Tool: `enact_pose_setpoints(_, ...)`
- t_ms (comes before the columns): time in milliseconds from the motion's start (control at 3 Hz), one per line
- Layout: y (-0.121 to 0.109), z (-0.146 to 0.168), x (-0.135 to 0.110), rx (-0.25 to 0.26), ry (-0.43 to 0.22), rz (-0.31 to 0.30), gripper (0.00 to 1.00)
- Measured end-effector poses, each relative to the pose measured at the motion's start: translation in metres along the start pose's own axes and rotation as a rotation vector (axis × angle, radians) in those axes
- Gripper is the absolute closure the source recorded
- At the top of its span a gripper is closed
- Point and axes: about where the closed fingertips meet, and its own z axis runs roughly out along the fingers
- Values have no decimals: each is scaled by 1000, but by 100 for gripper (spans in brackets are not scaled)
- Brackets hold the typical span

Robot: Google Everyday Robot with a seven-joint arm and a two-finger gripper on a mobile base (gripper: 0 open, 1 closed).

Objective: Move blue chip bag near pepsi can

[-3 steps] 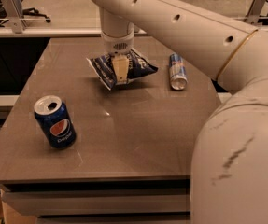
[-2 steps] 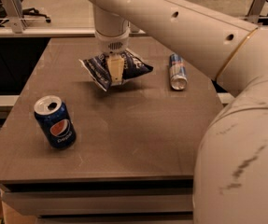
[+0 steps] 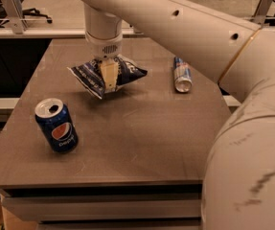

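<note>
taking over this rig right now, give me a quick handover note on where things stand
The gripper is over the back middle of the table, shut on the chip bag, which looks lifted just clear of the surface.
The pepsi can stands upright at the front left, well apart from the bag.
A silver can lies on its side at the back right; it is not part of the job.
Done: bag grasped.
Left: carry it to the front left, set it down beside the pepsi can without knocking it, then release.
</note>
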Motion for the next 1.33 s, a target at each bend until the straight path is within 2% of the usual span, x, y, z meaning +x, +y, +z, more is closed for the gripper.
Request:
enact_pose_setpoints(333,10,0,-15,-17,-25,-46,100)
enact_pose_setpoints(667,31,-2,-39,-37,-60,-123,100)
enact_pose_setpoints(1333,33,1,-42,-47,-61,-134,100)
